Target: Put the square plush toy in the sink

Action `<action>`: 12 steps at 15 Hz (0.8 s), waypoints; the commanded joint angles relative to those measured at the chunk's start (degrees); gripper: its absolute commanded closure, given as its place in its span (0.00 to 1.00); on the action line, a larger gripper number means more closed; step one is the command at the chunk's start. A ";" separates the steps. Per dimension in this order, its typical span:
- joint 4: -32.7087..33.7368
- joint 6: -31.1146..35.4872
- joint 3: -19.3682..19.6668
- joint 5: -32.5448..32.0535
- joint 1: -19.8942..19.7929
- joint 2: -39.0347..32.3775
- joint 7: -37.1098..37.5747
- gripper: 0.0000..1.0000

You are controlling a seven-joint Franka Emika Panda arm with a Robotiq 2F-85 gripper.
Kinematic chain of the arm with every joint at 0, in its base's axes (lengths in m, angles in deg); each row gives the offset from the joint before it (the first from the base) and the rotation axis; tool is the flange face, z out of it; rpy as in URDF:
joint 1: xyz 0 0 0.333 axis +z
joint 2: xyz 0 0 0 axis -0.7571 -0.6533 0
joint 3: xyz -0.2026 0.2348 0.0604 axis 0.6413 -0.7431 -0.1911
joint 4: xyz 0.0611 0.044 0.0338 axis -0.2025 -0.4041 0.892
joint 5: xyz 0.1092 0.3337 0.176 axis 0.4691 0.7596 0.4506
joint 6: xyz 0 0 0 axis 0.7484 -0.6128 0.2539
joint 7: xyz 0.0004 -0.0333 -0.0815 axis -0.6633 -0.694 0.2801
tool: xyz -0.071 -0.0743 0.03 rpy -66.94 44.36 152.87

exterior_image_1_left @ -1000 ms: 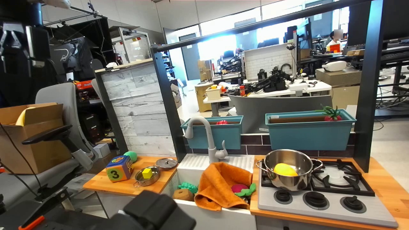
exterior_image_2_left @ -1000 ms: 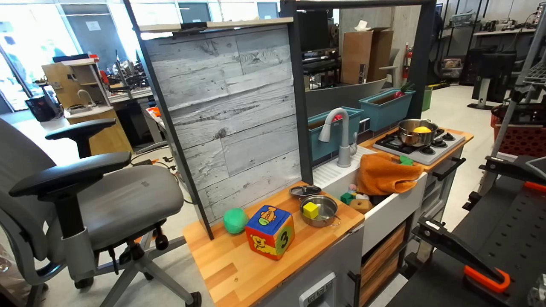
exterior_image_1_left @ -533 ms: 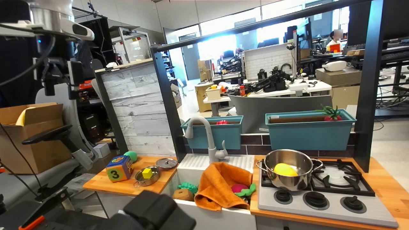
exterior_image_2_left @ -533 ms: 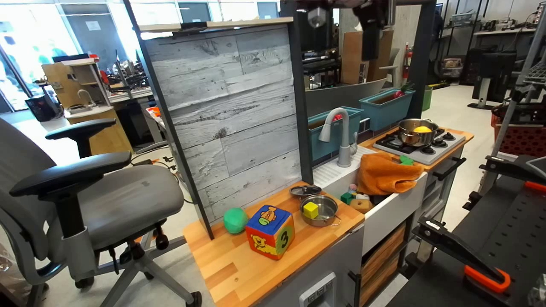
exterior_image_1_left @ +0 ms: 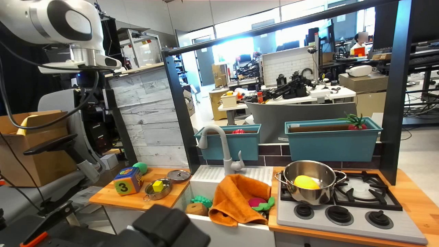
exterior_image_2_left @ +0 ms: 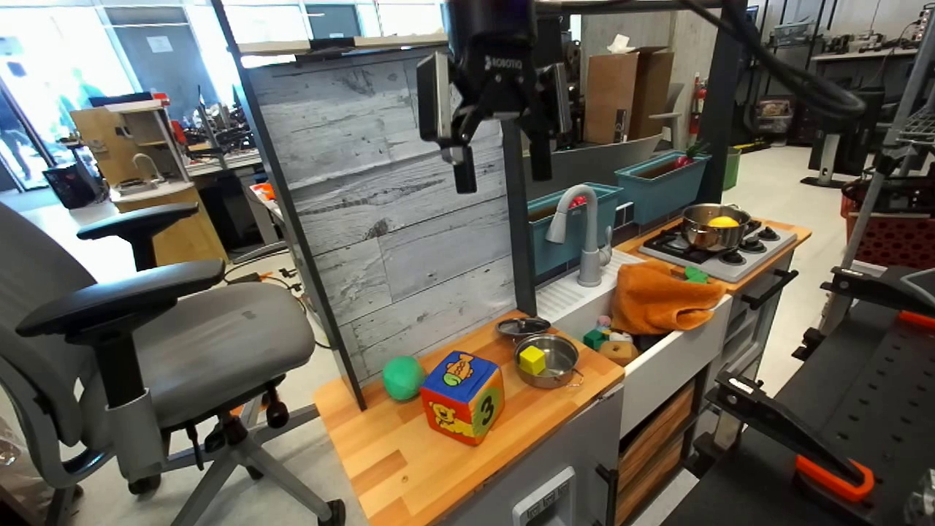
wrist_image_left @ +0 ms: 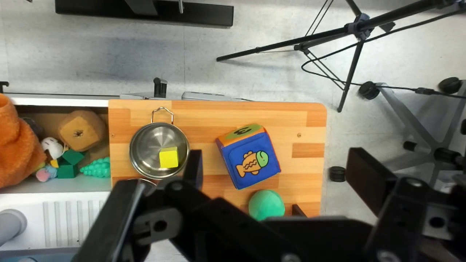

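The square plush toy is a soft cube with a blue fish top, a red bear side and a green-orange side with a 3. It sits on the wooden worktop in both exterior views [exterior_image_1_left: 127,181] [exterior_image_2_left: 462,398] and in the wrist view [wrist_image_left: 251,160]. The white sink [exterior_image_1_left: 240,235] [exterior_image_2_left: 672,365] has a grey curved tap [exterior_image_2_left: 588,234]. An orange towel [exterior_image_2_left: 650,296] and several small toys lie in it. My gripper [exterior_image_2_left: 504,168] is open and empty, high above the worktop. In the wrist view my gripper [wrist_image_left: 278,171] has its fingers wide apart, the cube well below between them.
A green ball [exterior_image_2_left: 403,378] lies beside the cube. A small steel pan [exterior_image_2_left: 548,361] with a yellow block and a lid [exterior_image_2_left: 522,326] stand between cube and sink. A grey-white panel [exterior_image_2_left: 409,183] rises behind. A silver pot [exterior_image_1_left: 308,195] stands on the stove.
The arm has come into view and moved over the cube's end of the worktop, lowering in an exterior view. The gripper stays open. The toys have not moved.
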 commanded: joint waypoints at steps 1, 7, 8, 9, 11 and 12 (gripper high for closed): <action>9.80 -0.46 1.23 -3.81 2.30 -9.70 4.35 0.00; 15.45 9.22 3.58 -8.45 6.04 -20.53 6.53 0.00; 15.80 10.26 4.16 -9.38 6.79 -21.90 6.91 0.00; 16.16 11.65 4.65 -10.16 7.36 -23.15 7.16 0.00; 17.58 12.45 5.88 -11.56 8.75 -25.82 8.49 0.00; 18.35 12.48 6.35 -11.99 9.28 -27.02 9.22 0.00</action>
